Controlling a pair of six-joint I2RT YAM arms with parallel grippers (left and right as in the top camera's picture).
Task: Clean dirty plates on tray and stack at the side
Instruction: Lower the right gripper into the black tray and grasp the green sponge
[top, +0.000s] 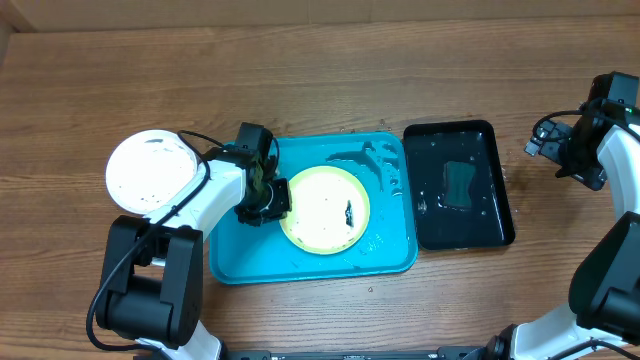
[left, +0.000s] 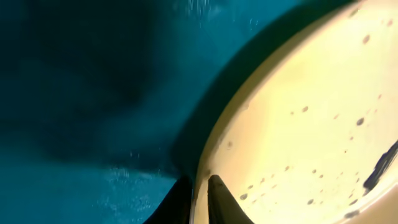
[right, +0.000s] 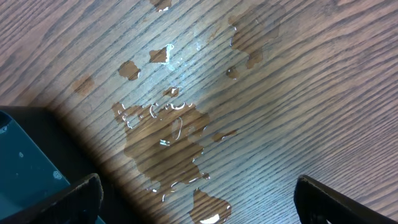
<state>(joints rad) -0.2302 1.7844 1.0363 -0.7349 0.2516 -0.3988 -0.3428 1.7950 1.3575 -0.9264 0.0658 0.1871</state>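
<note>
Yellow-green plate (top: 325, 195), dark-specked, lies flat in middle of turquoise tray (top: 300, 265). Left gripper (top: 282, 203) over tray's left half, fingers (left: 221, 199) clamped on plate's rim. White plate (top: 150, 168) on table (top: 320, 60), left of tray. Right gripper (top: 565, 152) well right of tray, jaws wide apart, empty, above puddle (right: 168, 143)

A robot lab: two arms (top: 150, 280) mounted at a wooden table (top: 330, 70).

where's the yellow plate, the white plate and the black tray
yellow plate (top: 318, 215): overhead view, the middle of its face
white plate (top: 152, 172): overhead view, its middle
black tray (top: 445, 228): overhead view, bare wet floor at its lower left
</note>
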